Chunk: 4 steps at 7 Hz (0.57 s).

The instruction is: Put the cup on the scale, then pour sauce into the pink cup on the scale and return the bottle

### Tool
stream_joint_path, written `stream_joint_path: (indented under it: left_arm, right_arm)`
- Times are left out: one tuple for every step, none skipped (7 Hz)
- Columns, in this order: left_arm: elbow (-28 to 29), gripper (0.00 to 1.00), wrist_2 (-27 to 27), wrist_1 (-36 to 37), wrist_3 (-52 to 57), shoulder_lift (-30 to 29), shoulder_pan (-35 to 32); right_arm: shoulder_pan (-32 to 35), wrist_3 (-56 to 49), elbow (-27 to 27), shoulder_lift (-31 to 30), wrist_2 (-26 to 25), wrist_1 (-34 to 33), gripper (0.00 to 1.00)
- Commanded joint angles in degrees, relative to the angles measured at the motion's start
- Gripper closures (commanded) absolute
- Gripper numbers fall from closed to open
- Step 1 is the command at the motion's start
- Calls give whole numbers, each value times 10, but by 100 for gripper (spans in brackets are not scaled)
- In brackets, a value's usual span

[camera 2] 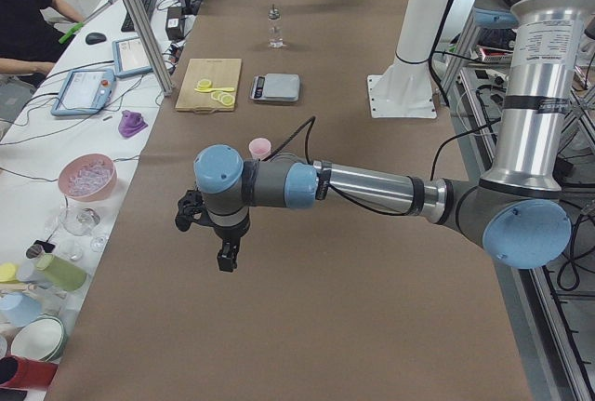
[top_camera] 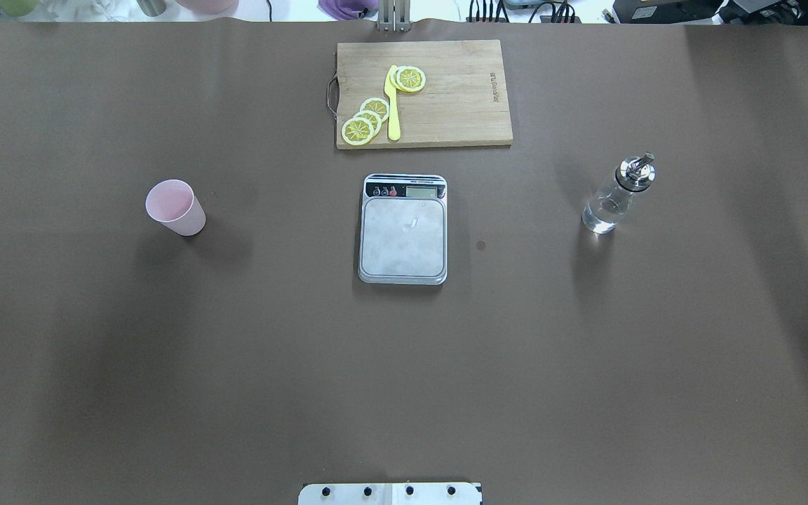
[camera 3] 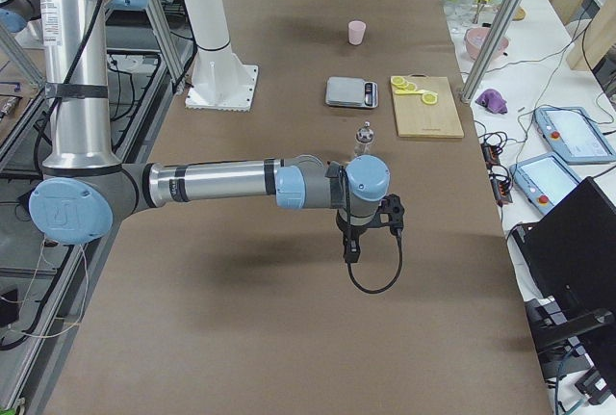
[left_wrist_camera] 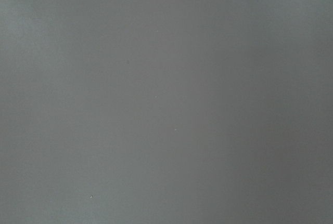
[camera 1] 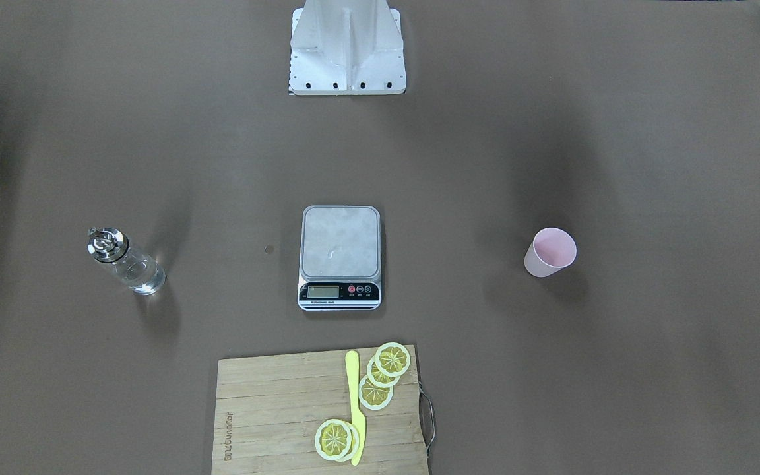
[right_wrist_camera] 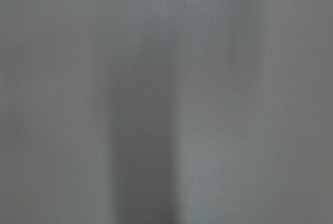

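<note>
The pale pink cup (camera 1: 549, 253) stands upright on the brown table, on my left side (top_camera: 176, 207). The scale (camera 1: 340, 244) lies at the table's middle (top_camera: 402, 235) with its plate bare. The clear glass bottle (camera 1: 126, 262) with a silver cap stands on my right side (top_camera: 616, 194) and holds clear sauce. My left gripper (camera 2: 226, 257) hangs above the table, nearer than the cup (camera 2: 259, 147). My right gripper (camera 3: 352, 246) hangs nearer than the bottle (camera 3: 364, 139). Both grippers show only in the side views, so I cannot tell whether they are open or shut. The wrist views show only blurred table.
A wooden cutting board (camera 1: 274, 409) with lemon slices (camera 1: 392, 359) and a yellow knife (camera 1: 353, 402) lies beyond the scale on the operators' side. The robot's white base (camera 1: 347, 53) stands at the table's near edge. Bowls and tablets lie on side tables (camera 2: 88, 178).
</note>
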Motion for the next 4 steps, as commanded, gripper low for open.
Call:
stream_joint_path:
  left_arm:
    - [-8,2,-1,0,0,-1,-1]
    - [-13,2,-1,0,0,2,-1]
    - [-14,2,-1,0,0,2,-1]
    - [-18,2,-2,4,-22,-1,-1]
  right_arm:
    - [0,2,2,1,2,0,0]
    - [0,2,1,2,3,0,0]
    - [0,-1,6,0,-1,1,0]
    - [0,2,7,6,-14,1,0]
